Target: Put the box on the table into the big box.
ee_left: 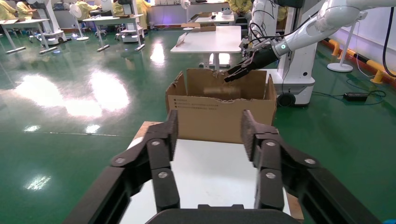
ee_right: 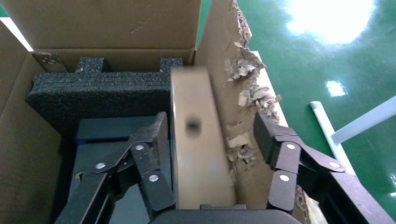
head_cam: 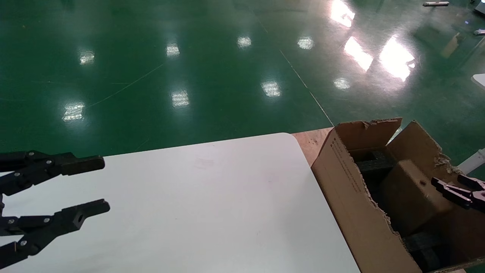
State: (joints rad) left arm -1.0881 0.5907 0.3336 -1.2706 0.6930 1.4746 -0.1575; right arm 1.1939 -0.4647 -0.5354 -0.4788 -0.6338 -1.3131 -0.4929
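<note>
Hovering over the big box (head_cam: 352, 197) off the counter's (head_cam: 212, 204) right edge, right end effector (ee_right: 212, 140) spread wide, holding nothing. Small box (ee_right: 198, 154) standing on edge inside the carton, between the open fingers, leaning near the torn wall. Left end effector (head_cam: 89, 187) parked open above the counter's left edge. Risk: pulling away carelessly, snagging a finger, tipping the box over.

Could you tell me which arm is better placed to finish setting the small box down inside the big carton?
The right. Its gripper is open inside the large torn-edged brown carton, fingers either side of the small flat taped cardboard box above dark foam. The left gripper is open over the white table.
</note>
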